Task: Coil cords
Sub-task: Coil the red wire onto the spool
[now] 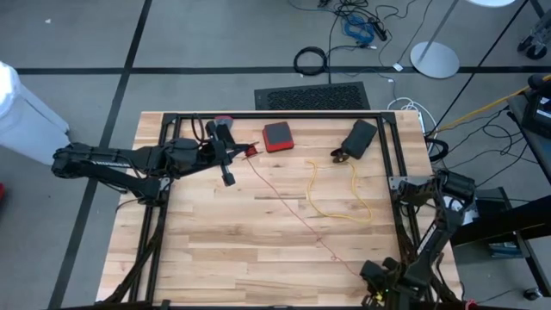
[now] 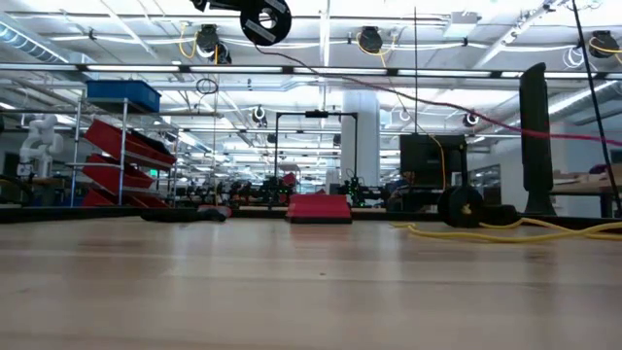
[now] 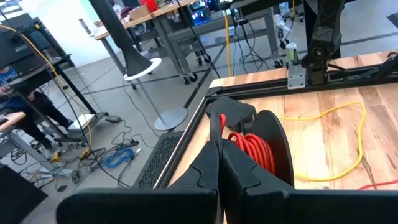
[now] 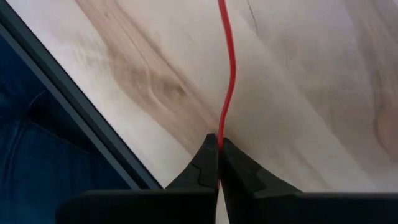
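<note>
Nearby, yellow cord [image 1: 340,200], red box [image 1: 277,136], black pouch [image 1: 358,139]

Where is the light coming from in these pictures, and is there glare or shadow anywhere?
Low view: ceiling lamps glare toward the lens, the spool is a black silhouette against them, and the table carries a pale sheen. High view: even light, no hard shadows. Right wrist view: the red cord throws barely any shadow on the wood.
</note>
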### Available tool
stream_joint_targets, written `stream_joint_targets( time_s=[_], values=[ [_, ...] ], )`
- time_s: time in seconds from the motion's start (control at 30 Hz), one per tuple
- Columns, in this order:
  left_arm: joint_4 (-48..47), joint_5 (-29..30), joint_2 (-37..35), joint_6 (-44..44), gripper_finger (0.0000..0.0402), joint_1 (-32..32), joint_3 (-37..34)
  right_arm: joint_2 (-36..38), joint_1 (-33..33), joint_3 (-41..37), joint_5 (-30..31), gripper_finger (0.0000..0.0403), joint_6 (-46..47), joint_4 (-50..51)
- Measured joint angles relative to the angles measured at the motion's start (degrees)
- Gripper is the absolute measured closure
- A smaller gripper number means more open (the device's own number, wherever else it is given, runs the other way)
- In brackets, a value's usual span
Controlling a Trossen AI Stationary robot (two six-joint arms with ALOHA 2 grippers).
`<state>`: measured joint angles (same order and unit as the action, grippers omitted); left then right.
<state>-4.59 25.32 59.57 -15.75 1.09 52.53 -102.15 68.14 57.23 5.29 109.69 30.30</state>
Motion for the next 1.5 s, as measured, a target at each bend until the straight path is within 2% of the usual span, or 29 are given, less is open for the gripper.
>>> stream_joint_targets(
  time_s=[0.43,0.6,0.87,1.13,1.37,1.5],
  values=[
    [-0.51,0.02,0.0,0.04,0.0401,0.01,-0.02,-0.04,4.68,0.0,-0.32,0.0403,8.59,-0.32],
    [-0.53,0.02,0.0,0.04,0.0401,0.01,-0.02,-0.04,5.7,0.0,-0.43,0.0403,8.1,-0.58],
    [-0.93,0.02,0.0,0.07,0.0401,0.01,-0.02,-0.13,9.92,-0.07,3.92,0.0403,7.96,-0.79],
    [-0.93,0.02,0.0,0.21,0.0401,0.01,-0.02,-0.13,10.12,-0.07,4.27,0.0403,4.26,-0.98],
    [-0.93,0.06,0.0,0.33,0.0401,-0.01,-0.02,-0.13,9.61,-0.07,7.3,0.0402,4.16,-0.54],
    [-0.93,0.11,0.0,0.33,0.0401,-0.01,-0.02,-0.13,9.18,-0.01,7.73,0.0381,5.65,0.84]
  ],
)
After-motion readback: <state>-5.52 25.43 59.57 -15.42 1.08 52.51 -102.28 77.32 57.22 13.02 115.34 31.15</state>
